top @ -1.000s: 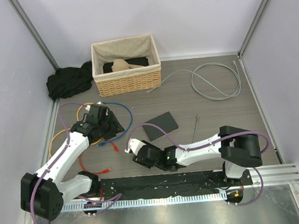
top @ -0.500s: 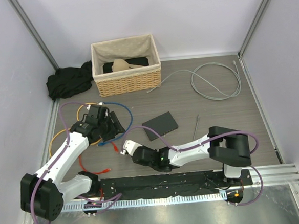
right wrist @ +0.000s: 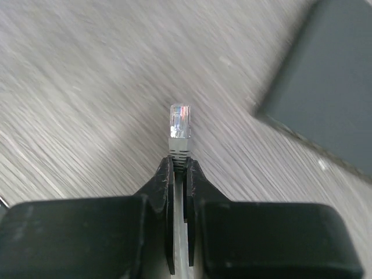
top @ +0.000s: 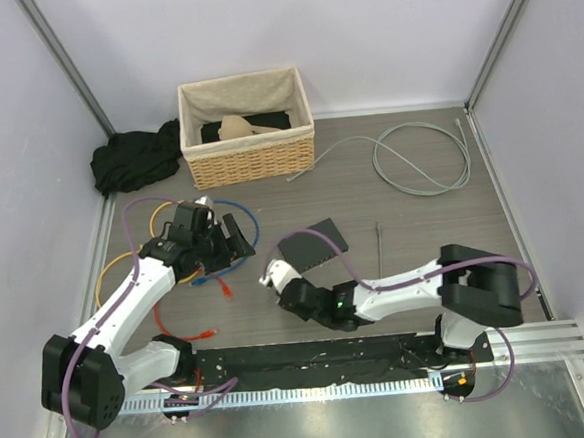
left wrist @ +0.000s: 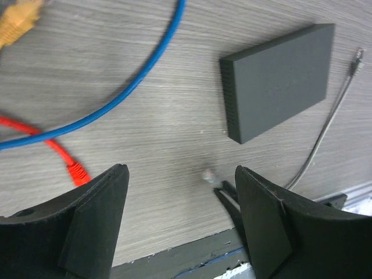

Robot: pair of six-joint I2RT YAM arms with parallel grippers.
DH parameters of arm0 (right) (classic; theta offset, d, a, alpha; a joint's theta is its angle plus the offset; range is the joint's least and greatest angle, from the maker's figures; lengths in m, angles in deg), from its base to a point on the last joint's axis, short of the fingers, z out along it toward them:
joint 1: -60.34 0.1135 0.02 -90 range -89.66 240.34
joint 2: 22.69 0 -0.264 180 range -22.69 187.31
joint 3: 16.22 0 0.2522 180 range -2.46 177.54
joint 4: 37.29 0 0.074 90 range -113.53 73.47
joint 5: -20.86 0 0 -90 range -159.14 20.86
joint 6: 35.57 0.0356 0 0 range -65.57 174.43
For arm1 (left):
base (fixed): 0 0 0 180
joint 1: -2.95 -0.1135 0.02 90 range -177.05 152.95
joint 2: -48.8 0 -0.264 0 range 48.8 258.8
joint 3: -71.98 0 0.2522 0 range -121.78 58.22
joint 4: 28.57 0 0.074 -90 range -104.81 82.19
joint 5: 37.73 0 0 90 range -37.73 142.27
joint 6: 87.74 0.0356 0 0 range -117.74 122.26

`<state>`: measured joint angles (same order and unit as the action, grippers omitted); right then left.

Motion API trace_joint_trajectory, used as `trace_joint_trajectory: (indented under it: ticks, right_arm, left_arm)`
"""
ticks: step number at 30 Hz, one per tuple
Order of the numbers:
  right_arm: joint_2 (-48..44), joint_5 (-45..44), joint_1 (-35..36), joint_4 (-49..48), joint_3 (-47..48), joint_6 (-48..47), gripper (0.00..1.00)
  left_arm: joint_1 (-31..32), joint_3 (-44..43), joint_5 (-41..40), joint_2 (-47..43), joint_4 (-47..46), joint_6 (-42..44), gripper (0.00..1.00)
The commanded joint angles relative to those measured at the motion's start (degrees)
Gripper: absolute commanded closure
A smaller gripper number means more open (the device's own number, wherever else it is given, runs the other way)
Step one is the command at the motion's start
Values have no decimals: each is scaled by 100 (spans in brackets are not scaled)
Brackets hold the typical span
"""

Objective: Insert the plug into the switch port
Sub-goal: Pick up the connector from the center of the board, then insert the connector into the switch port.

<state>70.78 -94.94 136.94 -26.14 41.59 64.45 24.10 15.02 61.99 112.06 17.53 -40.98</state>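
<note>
Top view: high over near edge of counter, sees all. Wrist views: close, angled down; all share switch.

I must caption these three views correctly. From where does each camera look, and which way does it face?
Top external: above and behind the arm bases, looking down on the grey wood-grain table; the left arm and the right arm show whole.
Left wrist: on the left arm, looking down at the flat dark-grey rectangular switch; the open left pincer frames the bottom.
Right wrist: on the right arm, looking along the shut right pincer, which grips the clear plastic plug.
Shared: all three show the switch.
</note>
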Motion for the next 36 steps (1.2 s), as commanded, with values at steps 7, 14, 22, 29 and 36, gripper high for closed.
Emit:
trace_joint_trajectory:
  ticks: [7,14,22,29,36]
  right_arm:
    - [-2112,803,-1119,-143,-1346,1651,99]
    - [-3282,1218,-2175,103,-2216,1995,99]
    - [-3537,1516,-2746,-28,-2550,1995,99]
    - [-3538,1902,-3124,-432,-2840,1933,99]
    - [-3309,2396,-3581,-1328,-3131,2030,99]
  left_arm:
    - [223,-399,312,607,-1132,746,14]
    - [618,-1471,224,1890,-1256,1686,1]
    - [1225,-2982,162,3410,-1203,2662,0]
    - [1515,-3844,110,4448,-1107,3375,0]
    - [1629,-4012,136,4879,-1107,3700,0]
